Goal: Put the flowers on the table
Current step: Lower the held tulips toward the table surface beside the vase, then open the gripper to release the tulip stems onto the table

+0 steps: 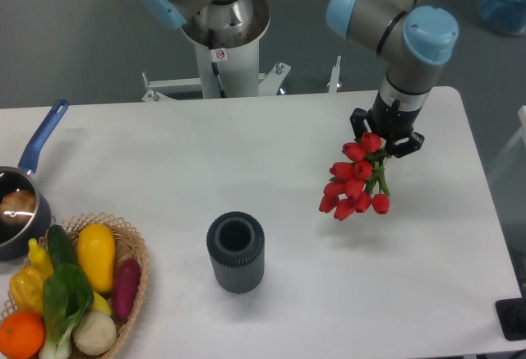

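Red flowers (352, 182) hang pinched in the hand (385, 139) above the table (246, 154); no legible writing.

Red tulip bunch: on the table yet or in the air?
In the air. The red tulip bunch hangs blooms-down from the hand, above its shadow on the white table.

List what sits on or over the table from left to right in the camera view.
Blue-handled saucepan → produce basket → dark ribbed cylinder → flowers, hanging from the end effector over the table.
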### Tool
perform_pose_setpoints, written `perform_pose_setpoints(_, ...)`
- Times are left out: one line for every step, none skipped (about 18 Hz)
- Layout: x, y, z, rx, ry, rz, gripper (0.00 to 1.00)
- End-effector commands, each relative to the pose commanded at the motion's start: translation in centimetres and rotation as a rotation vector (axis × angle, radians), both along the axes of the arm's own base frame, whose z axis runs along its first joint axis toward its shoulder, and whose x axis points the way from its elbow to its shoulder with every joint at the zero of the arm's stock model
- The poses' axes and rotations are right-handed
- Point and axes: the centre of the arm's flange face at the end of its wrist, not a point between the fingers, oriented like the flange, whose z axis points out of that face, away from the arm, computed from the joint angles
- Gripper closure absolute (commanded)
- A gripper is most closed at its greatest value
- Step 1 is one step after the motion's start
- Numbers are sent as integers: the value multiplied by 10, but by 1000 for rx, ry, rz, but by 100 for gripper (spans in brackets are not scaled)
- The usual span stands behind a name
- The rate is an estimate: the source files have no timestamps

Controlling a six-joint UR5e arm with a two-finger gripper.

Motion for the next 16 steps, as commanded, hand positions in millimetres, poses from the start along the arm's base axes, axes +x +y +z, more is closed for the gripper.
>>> perform_pose_setpoints(0, 0, -2, -6, -3, 0, 66)
perform_pose_setpoints(0, -1, -5, -14, -5, 0, 66)
perform_pose_setpoints(-1, -1, -8, -18, -10, 0, 66)
perform_pose_setpoints(-2, -1, -12, -19, -14, -6, 66)
perform_pose_setpoints(-3, -1, -16, -21, -21, -15, 66)
perform_pose_setpoints(-3, 0, -17, -20, -22, -21, 66)
perform_pose_setpoints(-4, 0, -18, -20, -22, -24, 66)
perform_pose_setpoints(-6, 0, -23, -23, -28, -25, 65)
perform_pose_setpoints(-7, 1, -24, -22, -30, -25, 63)
perform_pose_setpoints(-8, 1, -27, -24, -35, -25, 62)
perform_pose_setpoints(-10, 2, -29, -24, -36, -25, 62)
perform_pose_setpoints(-10, 2, -33, -26, -42, -25, 62)
perform_pose_setpoints(-12, 3, -34, -26, -42, -26, 62)
perform_pose_setpoints(-13, 3, -34, -25, -41, -26, 62)
perform_pose_setpoints(-14, 3, -32, -25, -38, -26, 62)
perform_pose_setpoints(-15, 3, -31, -23, -34, -29, 62)
